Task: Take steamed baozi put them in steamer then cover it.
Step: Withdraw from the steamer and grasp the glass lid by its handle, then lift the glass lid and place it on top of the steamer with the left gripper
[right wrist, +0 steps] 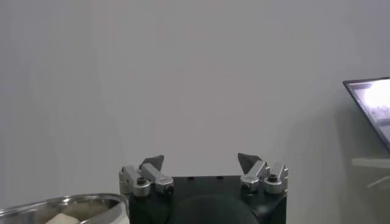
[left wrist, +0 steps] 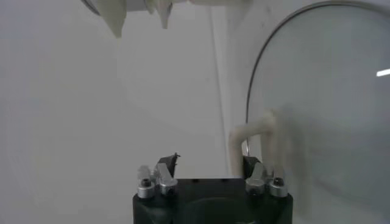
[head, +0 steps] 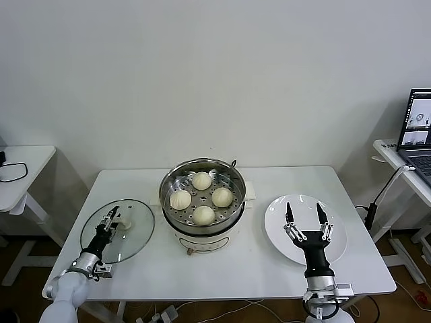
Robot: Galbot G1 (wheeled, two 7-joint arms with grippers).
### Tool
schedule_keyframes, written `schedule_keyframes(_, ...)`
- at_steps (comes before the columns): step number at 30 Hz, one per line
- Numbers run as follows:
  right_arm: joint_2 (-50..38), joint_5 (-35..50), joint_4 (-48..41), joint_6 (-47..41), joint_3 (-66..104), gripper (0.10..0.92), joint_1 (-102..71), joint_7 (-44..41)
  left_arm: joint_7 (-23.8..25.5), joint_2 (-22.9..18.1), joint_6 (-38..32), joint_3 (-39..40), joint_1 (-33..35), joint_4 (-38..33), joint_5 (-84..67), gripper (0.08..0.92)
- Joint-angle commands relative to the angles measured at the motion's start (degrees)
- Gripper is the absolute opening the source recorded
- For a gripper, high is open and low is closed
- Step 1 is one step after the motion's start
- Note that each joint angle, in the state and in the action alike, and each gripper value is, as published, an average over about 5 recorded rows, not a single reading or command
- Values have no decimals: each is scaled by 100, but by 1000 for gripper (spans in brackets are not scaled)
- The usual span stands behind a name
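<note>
The steamer (head: 165, 185) stands mid-table, uncovered, with several cream-white baozi (head: 202, 180) on its perforated tray. Its rim also shows in the right wrist view (right wrist: 61, 201). The round glass lid (head: 131, 242) lies flat on the table to the steamer's left. My left gripper (head: 111, 219) is down on the lid at its white handle (head: 125, 222). In the left wrist view the handle (left wrist: 253, 129) stands against one finger of the left gripper (left wrist: 208, 163), whose jaws are still apart. My right gripper (head: 306, 217) hovers open and empty, fingers up, over the white plate (head: 337, 232).
A laptop (head: 419, 128) sits on a side desk at the far right, and another white desk (head: 20, 168) stands at the far left. The right wrist view faces a plain wall, with the right gripper (right wrist: 201, 161) and the laptop (right wrist: 372, 103) in it.
</note>
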Motion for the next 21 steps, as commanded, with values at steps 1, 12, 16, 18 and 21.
schedule_keyframes(1,5,-8,-51,13,-7,823,12,-3,-38,-24,19,58,-74,142,-15,463)
schedule_keyframes(12,-13,0,-93,40,8,823,59,-2,-82,-128,70,-276,162,-718,-89,193)
schedule_keyframes(16,-17,2,-97,45,2,823,77,-3,24,-130,208,-587,474,-1629,-291,190)
schedule_keyframes(18,-16,2,-101,47,-6,823,92,-3,135,-102,333,-720,669,-2117,-468,190)
schedule_keyframes(21,-17,4,-107,47,-15,823,113,-4,457,-10,660,-853,1023,-2903,-903,190)
